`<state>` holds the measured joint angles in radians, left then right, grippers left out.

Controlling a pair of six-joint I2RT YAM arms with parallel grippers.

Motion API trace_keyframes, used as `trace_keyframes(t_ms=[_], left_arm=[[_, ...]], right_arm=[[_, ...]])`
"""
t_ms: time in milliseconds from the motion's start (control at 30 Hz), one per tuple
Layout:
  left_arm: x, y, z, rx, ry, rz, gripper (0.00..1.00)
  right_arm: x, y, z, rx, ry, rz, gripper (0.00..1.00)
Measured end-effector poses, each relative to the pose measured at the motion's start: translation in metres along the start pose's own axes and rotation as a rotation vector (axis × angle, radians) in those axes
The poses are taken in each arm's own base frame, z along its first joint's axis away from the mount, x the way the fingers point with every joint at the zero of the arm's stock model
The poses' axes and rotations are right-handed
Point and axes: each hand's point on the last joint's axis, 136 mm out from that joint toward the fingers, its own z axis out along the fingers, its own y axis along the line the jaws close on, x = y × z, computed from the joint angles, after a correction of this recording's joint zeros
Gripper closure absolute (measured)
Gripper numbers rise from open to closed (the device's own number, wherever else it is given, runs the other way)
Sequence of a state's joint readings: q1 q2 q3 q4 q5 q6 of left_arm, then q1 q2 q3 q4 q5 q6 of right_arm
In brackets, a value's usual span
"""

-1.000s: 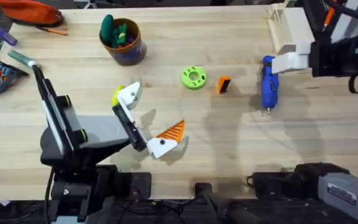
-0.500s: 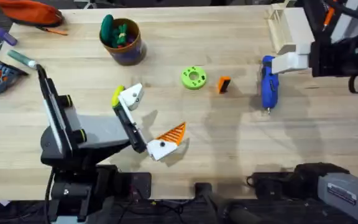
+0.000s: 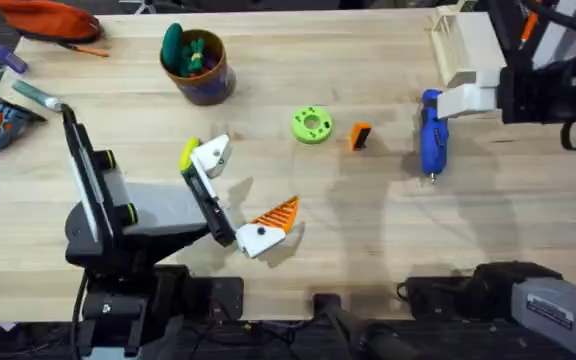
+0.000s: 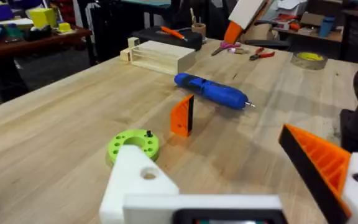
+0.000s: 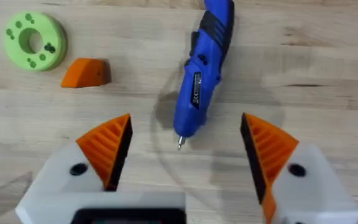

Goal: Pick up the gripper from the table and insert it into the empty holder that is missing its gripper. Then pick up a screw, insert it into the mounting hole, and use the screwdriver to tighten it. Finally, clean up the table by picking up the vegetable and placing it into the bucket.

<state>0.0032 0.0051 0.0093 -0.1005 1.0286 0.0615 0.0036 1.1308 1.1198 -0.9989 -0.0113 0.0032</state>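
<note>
The small orange gripper stands on the table between the lime-green disc and the blue screwdriver. My left gripper is open near the table's front. One of its fingers is the bare white holder; the other carries an orange ribbed piece. The yellow-green vegetable lies against the holder's left side. The bucket stands at the back left with toys inside. My right gripper hangs open above the screwdriver, both orange fingers in place.
A pale wooden box stands at the back right, just beyond the screwdriver. A small dark piece rests on the lime disc. Tools and an orange pouch lie along the table's left edge.
</note>
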Motion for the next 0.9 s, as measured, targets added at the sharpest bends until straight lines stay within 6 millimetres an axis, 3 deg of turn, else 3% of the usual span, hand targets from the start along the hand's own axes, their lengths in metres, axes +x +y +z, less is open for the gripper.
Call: trace_keyframes(t_ms=[900], left_arm=[[0.0000,0.0000,0.0000,0.000,0.000,-0.014,0.015]], right_arm=[[0.0001,0.0000,0.0000,0.000,0.000,0.000,0.010]])
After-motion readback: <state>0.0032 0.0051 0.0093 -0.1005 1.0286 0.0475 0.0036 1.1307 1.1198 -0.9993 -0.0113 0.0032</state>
